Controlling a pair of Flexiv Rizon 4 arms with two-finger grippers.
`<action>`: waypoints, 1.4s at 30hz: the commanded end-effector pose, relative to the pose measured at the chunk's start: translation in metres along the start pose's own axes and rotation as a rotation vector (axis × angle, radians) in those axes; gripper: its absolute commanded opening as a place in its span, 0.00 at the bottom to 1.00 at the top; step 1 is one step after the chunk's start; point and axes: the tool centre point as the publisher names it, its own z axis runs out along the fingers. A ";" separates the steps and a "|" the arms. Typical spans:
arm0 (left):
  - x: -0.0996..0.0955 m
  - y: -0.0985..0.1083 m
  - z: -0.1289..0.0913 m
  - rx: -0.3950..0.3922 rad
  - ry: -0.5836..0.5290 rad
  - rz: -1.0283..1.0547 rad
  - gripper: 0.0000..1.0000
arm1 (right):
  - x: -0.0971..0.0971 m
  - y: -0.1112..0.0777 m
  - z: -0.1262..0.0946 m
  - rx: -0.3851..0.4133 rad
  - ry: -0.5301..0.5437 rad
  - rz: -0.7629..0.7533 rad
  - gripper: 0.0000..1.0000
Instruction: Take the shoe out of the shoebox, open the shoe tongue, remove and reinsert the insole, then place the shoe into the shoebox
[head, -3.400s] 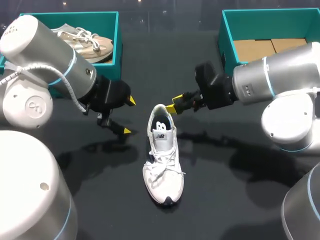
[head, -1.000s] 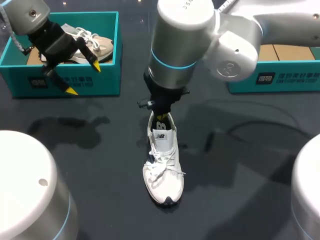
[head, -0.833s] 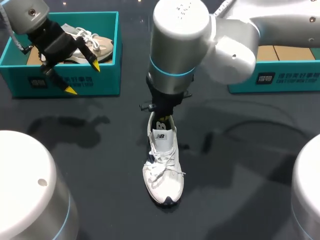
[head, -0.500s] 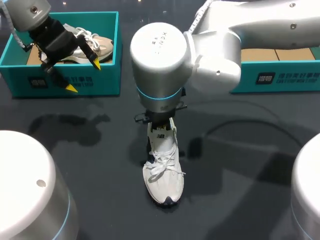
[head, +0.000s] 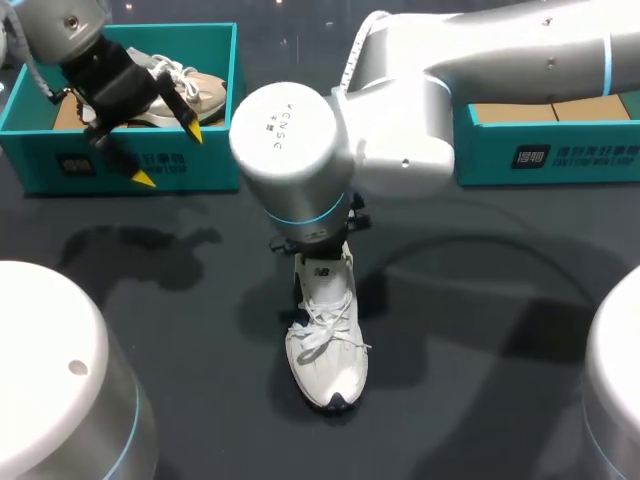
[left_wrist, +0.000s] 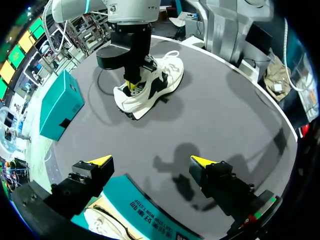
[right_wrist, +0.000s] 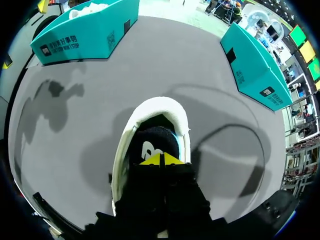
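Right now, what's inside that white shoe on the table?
The right arm's jaws, yellow tips together, dip into the white shoe over its dark insole. The toe end inside is hidden.

Right arm (head: 420, 110): silver-white tubular casing. Its round end cap (head: 282, 125) bears small dark lettering, with a light-blue ring at the cap's 6 o'clock edge. A white cable (head: 355, 55) runs at the casing's 12 o'clock.

Left arm (head: 60, 25): same silver casing, white cable.

Left gripper (left_wrist: 150, 161) and right gripper (right_wrist: 161, 159): black bodies, yellow wedge tips.

White domed housing (head: 50, 370), head view 7 o'clock: blue band, one small hole.
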 end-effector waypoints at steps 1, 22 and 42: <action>-0.001 0.002 0.003 0.001 0.012 0.005 1.00 | 0.012 -0.005 0.006 -0.020 -0.049 0.006 0.00; 0.002 0.005 0.008 0.014 0.040 0.022 1.00 | 0.009 -0.001 -0.011 -0.016 -0.306 -0.014 0.00; 0.002 0.005 0.008 0.014 0.040 0.022 1.00 | -0.002 -0.025 0.043 0.114 -0.341 0.011 0.00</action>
